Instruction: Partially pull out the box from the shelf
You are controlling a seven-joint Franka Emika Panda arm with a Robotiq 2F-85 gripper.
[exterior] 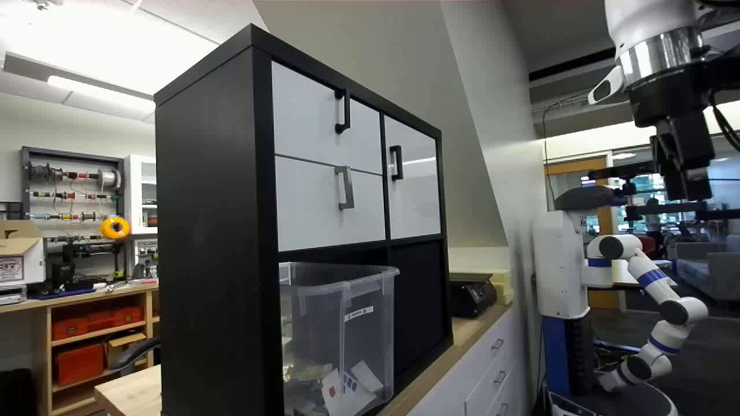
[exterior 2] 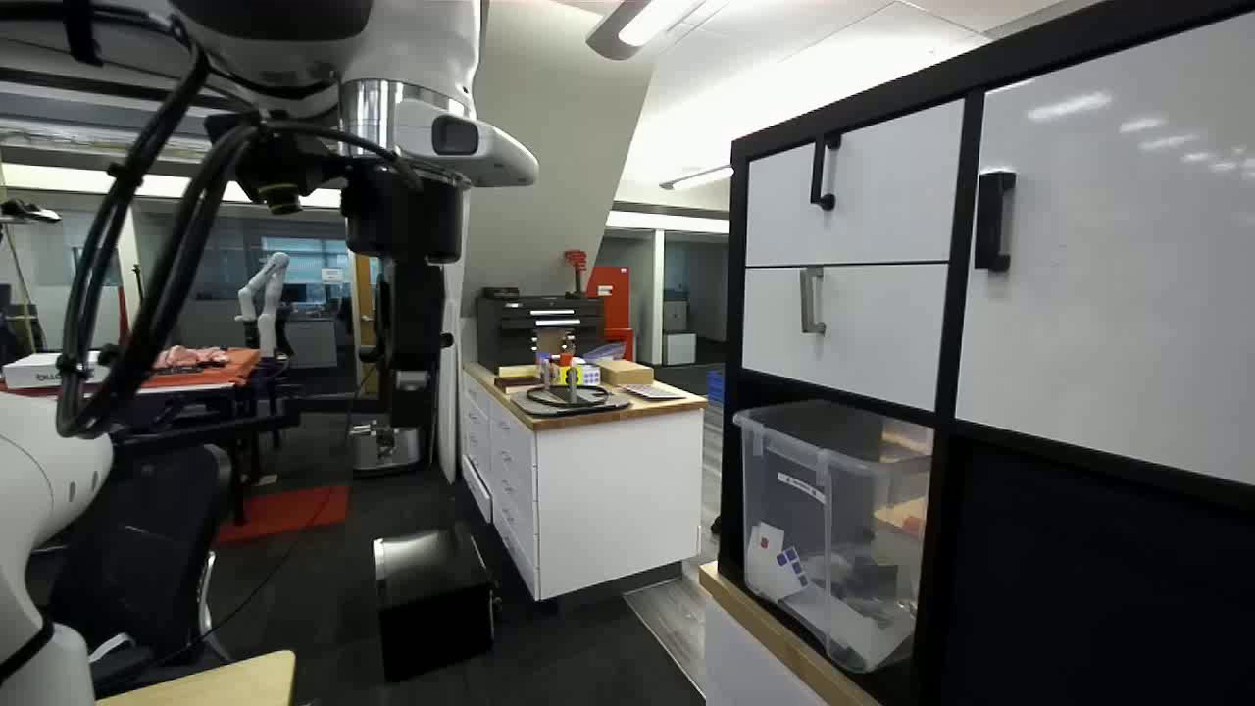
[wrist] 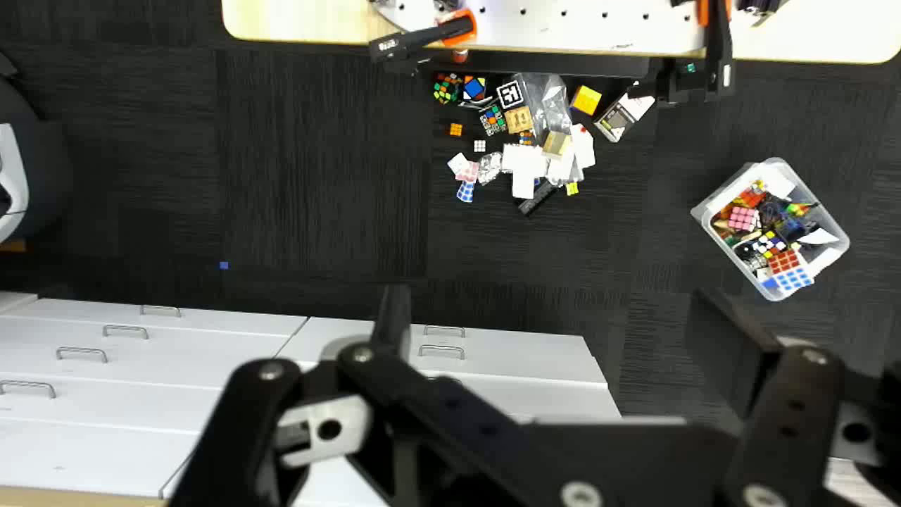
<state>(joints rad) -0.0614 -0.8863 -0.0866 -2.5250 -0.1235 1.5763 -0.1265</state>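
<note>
Box (exterior: pixel 338 329): one, large, of clear translucent plastic with a rim (exterior 2: pixel 784 438); located in the lower left compartment of the black shelf (exterior: pixel 205 231), low in the frame in both exterior views. Contents: white papers (exterior 2: pixel 767 576), some with red or blue marks, lying low inside; the rest blurred. Attitude: upright, mouth upward, the face with the label (exterior: pixel 359 313) turned outward through the shelf front; the long axis cannot be told, the depth being foreshortened. Shelf, further: two white drawers (exterior: pixel 329 202), stacked directly above the box, and a white door (exterior: pixel 413 196) to their right, all closed, contents hidden; the whole standing on a wooden worktop (exterior: pixel 425 379). Tub (wrist: pixel 781 172): one, translucent, set askew on the dark floor (wrist: pixel 317 176) at the right of the wrist view; filled with puzzle cubes (wrist: pixel 742 218) and small coloured pieces (wrist: pixel 757 189). Loose lot: more cubes, white cards (wrist: pixel 524 165) and clear bags (wrist: pixel 549 105), strewn on the floor at upper centre of the wrist view. Red bins (exterior: pixel 78 364): in wooden shelving (exterior: pixel 44 358), lower left of an exterior view; contents cannot be told. Claw (wrist: pixel 563 334): released, its two fingers (wrist: pixel 394 324) spread wide at the lower part of the wrist view; in both exterior views it hangs pointing down, well apart from the box
</note>
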